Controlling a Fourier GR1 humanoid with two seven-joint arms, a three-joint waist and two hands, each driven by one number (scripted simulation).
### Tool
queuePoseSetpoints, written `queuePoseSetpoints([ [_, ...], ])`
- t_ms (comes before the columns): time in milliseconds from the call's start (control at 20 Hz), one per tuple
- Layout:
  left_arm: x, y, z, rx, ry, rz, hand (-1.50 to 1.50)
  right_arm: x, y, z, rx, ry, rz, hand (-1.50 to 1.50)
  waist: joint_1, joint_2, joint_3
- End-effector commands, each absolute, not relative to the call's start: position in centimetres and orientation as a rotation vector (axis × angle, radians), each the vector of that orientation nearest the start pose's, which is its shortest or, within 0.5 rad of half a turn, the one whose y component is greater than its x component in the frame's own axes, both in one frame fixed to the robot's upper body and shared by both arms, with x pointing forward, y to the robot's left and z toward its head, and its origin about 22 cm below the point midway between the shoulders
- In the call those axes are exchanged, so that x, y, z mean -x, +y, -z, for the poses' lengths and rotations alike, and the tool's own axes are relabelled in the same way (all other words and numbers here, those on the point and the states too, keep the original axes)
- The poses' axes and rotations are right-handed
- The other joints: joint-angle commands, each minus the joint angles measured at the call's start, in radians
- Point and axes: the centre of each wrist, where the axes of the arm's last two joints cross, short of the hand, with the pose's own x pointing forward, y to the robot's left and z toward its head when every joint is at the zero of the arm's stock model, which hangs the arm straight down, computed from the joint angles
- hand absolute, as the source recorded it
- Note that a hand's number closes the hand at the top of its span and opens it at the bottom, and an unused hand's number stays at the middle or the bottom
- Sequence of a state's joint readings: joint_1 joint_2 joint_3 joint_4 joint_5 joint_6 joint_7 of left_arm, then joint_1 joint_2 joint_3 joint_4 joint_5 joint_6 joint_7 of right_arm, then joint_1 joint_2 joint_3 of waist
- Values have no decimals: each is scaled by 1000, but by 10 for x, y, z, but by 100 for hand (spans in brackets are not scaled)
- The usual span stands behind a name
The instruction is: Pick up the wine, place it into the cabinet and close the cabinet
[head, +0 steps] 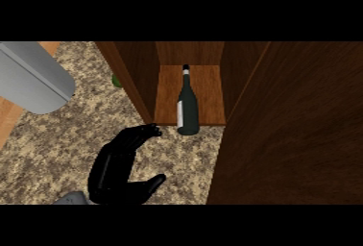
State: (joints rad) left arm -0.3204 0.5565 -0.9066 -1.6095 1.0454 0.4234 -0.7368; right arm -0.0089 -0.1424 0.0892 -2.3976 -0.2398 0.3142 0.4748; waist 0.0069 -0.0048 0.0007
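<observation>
The wine bottle (187,106) lies on its side on the cabinet (190,96) floor, neck pointing toward the back, its base projecting just past the front edge over the speckled counter (56,139). The cabinet door (297,129) stands open at the right and fills that side of the view. The cabinet's left wall separates the bottle from a small green object (116,80), mostly hidden behind that wall and not identifiable. A grey rounded object (32,77) is cut off at upper left. The left hand (117,168) has bent fingers near the cabinet's front left corner, thumb spread, holding nothing. The right hand is not visible.
</observation>
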Motion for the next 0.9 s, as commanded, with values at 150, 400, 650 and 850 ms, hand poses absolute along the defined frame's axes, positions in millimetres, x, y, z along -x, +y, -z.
queuePoseSetpoints([
  [150, -184, 214, -29, 584, -1802, -32, 150, -142, -202, -190, -523, -1810, -640, 150, 10, -1, -2],
  [400, -184, 244, -50, 535, -1804, -63, 150, -119, -191, -193, -647, -1795, -673, 150, -2, -2, -1],
  [650, -178, 279, -52, 504, -1849, -95, -150, -112, -148, -196, -746, -1755, -739, 150, 2, -3, -3],
  [850, -154, 301, -40, 479, -1842, -166, -150, -108, -117, -197, -804, -1709, -763, 150, 14, -7, -4],
])
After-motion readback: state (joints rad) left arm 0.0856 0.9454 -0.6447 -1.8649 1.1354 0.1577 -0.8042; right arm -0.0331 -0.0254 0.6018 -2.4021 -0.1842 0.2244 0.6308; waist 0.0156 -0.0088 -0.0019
